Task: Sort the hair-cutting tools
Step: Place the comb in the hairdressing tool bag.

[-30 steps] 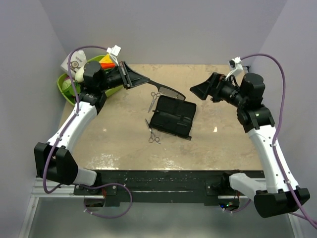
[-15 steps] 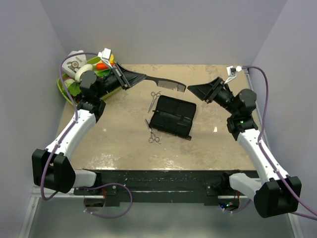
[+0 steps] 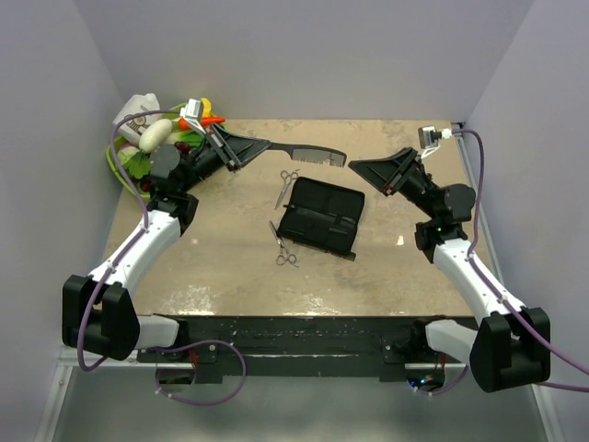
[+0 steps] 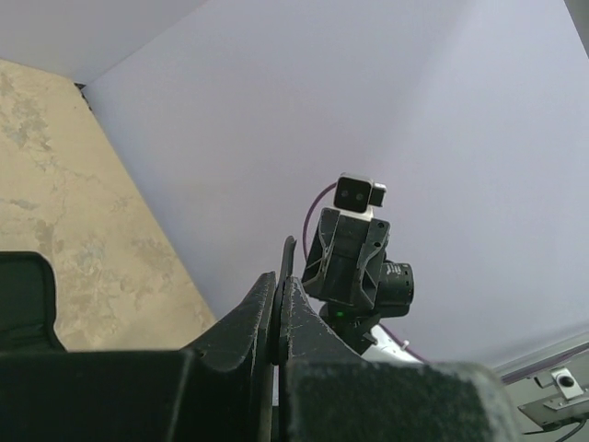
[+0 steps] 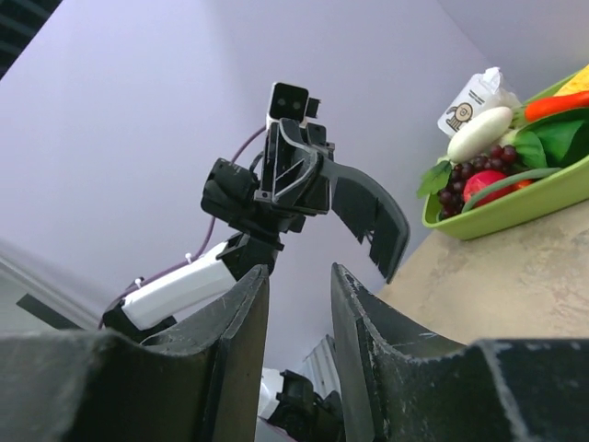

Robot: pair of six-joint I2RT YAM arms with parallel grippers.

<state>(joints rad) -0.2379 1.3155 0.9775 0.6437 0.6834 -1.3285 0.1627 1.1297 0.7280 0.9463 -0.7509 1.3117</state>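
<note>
One comb (image 3: 304, 153) hangs above the table's (image 3: 221, 267) far side, pinched at its handle by the left gripper (image 3: 241, 147). Of two scissors, one scissors (image 3: 287, 185) lies off the one black case's (image 3: 321, 216) far-left corner and the other scissors (image 3: 282, 247) off its near-left corner. The right gripper (image 3: 354, 166), jaws narrower than a second ago but still apart and empty, is just beside the comb's tip.

comb (image 3: 313, 157) handle hidden in left fingers (image 3: 235, 145), green tray (image 5: 515, 207) cropped at edge

Case (image 3: 322, 217) mid-table, far scissors (image 3: 288, 186), near scissors (image 3: 283, 247) just left of it, comb (image 3: 308, 157) held aloft, tabletop (image 3: 423, 276) open rightward
</note>
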